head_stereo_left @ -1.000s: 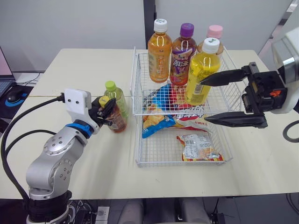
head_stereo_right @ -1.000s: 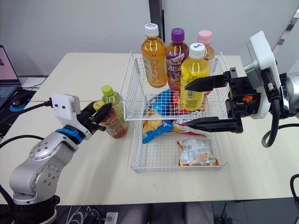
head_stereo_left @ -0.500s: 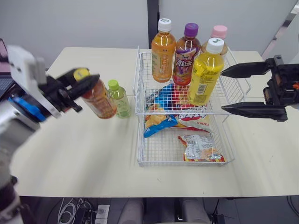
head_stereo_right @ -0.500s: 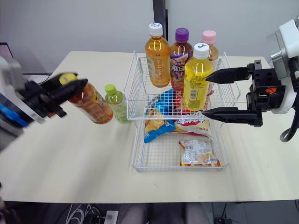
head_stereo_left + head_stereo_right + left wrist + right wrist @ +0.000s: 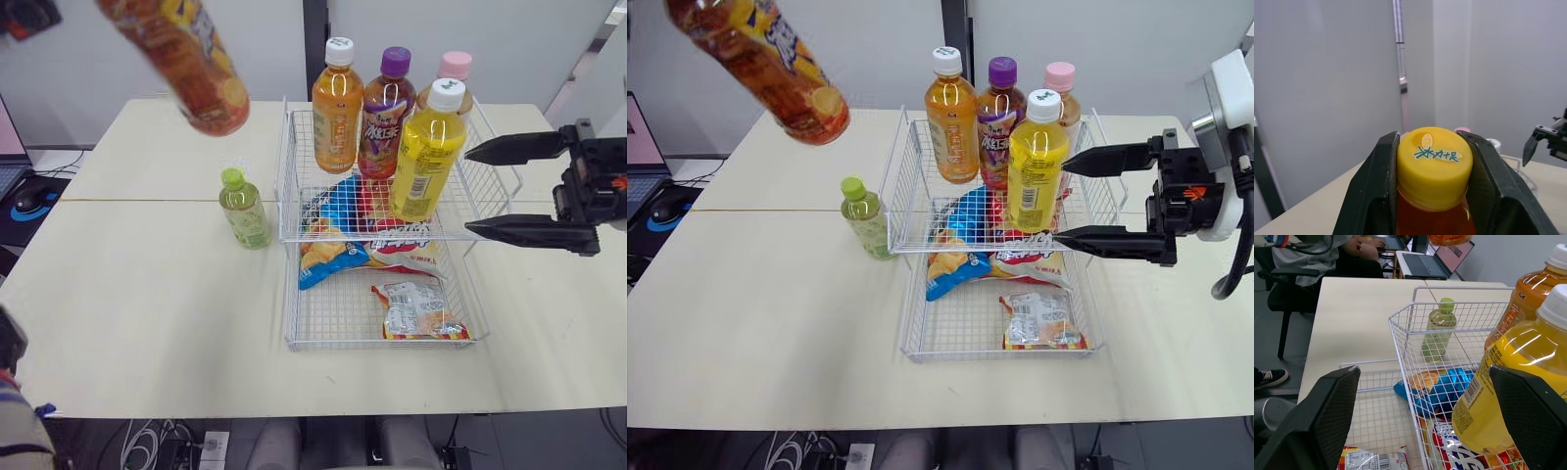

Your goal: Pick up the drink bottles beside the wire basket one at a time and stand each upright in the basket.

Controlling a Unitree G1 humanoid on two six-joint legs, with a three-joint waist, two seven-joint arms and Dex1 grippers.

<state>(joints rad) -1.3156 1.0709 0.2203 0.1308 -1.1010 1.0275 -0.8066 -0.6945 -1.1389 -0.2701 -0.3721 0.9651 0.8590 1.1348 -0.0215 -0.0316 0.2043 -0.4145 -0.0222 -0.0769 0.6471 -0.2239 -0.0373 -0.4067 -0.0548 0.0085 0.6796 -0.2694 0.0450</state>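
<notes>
My left gripper (image 5: 1433, 143) is shut on the yellow cap of an orange-brown tea bottle (image 5: 186, 61), held tilted high above the table's far left, left of the wire basket (image 5: 384, 344). A small green bottle (image 5: 243, 208) stands upright on the table beside the basket's left wall. In the basket's back half stand an orange bottle (image 5: 336, 96), a purple-capped bottle (image 5: 385, 106), a pink-capped bottle (image 5: 452, 69) and a yellow bottle (image 5: 424, 152). My right gripper (image 5: 469, 191) is open, just right of the yellow bottle, with nothing between its fingers.
Snack packets (image 5: 416, 308) lie on the basket floor, a blue one (image 5: 341, 211) under the bottles. A laptop and mouse (image 5: 31, 201) sit at the table's left edge. A seated person (image 5: 1317, 249) and laptops show beyond the table.
My left arm has swung the tea bottle from beside the green bottle up high over the table's far left. The right gripper has stayed open but drawn back slightly to the right, away from the yellow bottle.
</notes>
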